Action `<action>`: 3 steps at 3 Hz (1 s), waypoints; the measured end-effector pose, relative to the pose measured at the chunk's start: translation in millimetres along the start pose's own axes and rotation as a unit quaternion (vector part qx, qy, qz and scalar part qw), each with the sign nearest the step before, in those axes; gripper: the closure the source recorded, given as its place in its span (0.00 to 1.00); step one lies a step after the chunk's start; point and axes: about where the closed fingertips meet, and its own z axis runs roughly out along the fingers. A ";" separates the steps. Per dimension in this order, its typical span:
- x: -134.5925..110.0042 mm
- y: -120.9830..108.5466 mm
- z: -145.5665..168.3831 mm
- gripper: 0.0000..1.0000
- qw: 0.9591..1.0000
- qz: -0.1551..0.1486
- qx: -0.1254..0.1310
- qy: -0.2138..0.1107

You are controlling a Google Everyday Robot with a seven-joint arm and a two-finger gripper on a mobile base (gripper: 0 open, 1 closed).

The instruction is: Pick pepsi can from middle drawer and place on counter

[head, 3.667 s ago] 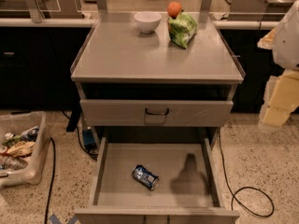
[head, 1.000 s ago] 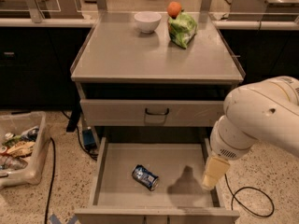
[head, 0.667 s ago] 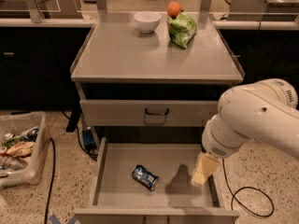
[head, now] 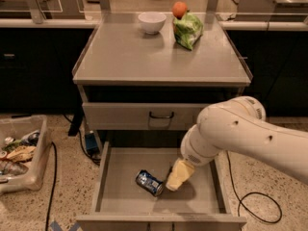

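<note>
Gripper [head: 179, 174] hung low inside the open drawer [head: 120, 177], in the lower centre of the frame, its pale tip pointing down and left. It sat just to the right of the pepsi can [head: 149, 182]. It was open, but whether it touched the can could not be told. It held nothing that could be seen. The bulky white arm [head: 240, 129] ran in from the right edge and hid the drawer's right rear corner.

Compared with the earlier frame, the gripper had slid leftward across the drawer, from near the right wall to a spot next to the can. The can itself had not moved. It lay on its side on the drawer floor, slightly left of centre, tilted on a diagonal.

Above, the top drawer [head: 144, 115] was closed. The counter [head: 144, 57] carried three things along its back edge, a white bowl [head: 151, 22], a green snack bag [head: 187, 30] and an orange fruit [head: 179, 8] behind the bag.

Around the cabinet lay a speckled floor [head: 269, 177]. A clear bin [head: 21, 160] of clutter stood at the left edge, and a black cable [head: 260, 206] looped at lower right. A dark-fronted bench [head: 33, 57] ran across the upper part of the frame.
</note>
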 end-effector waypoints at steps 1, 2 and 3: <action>4.8 3.3 38.6 0.00 0.995 0.091 -0.028 -0.023; 10.9 13.1 72.7 0.00 0.987 0.148 -0.055 -0.031; 15.5 27.0 96.7 0.00 0.981 0.172 -0.080 -0.040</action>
